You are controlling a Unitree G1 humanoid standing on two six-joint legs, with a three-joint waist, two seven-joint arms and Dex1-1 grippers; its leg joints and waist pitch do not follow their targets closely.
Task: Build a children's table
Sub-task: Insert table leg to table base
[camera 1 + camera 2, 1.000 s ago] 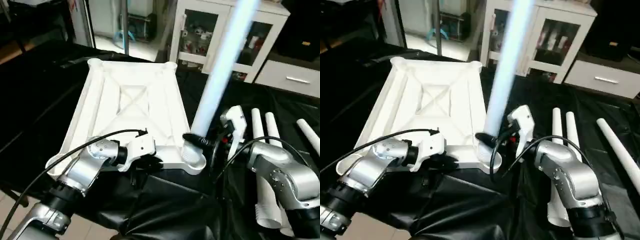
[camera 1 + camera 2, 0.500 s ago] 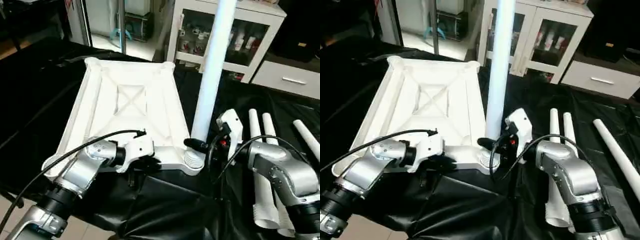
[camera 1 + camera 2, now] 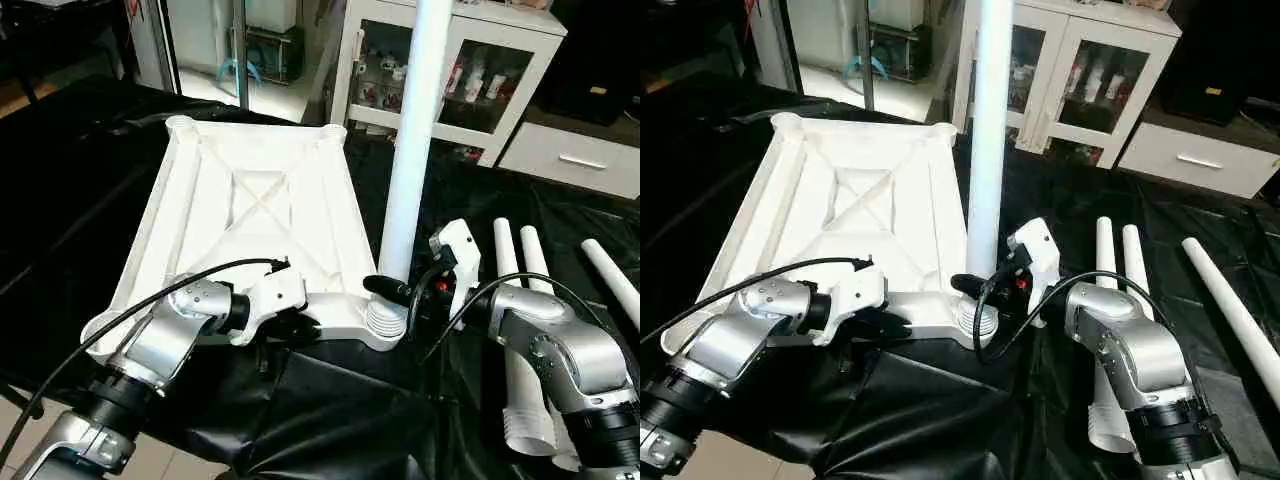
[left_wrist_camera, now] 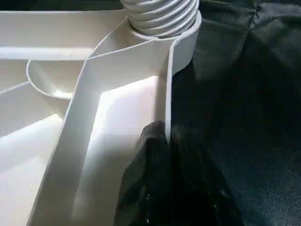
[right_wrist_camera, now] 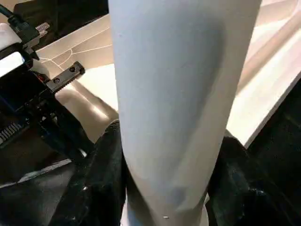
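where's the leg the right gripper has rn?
In the left eye view the leg stands upright in the tabletop's near right corner socket, threads still showing, with the right gripper closed on it just above.

The tabletop [image 3: 250, 215] was white, its underside ribbed in an X pattern. The upright leg [image 3: 412, 150] was white with a ridged threaded end. Black cloth [image 3: 330, 410] covered the counter. The spare legs [image 3: 520, 300] were white; the forearms [image 3: 165, 340] were silver.

No text, label, brand or number can be read anywhere. The items behind the cabinet [image 3: 455, 75] glass at the upper right are too small to make out.
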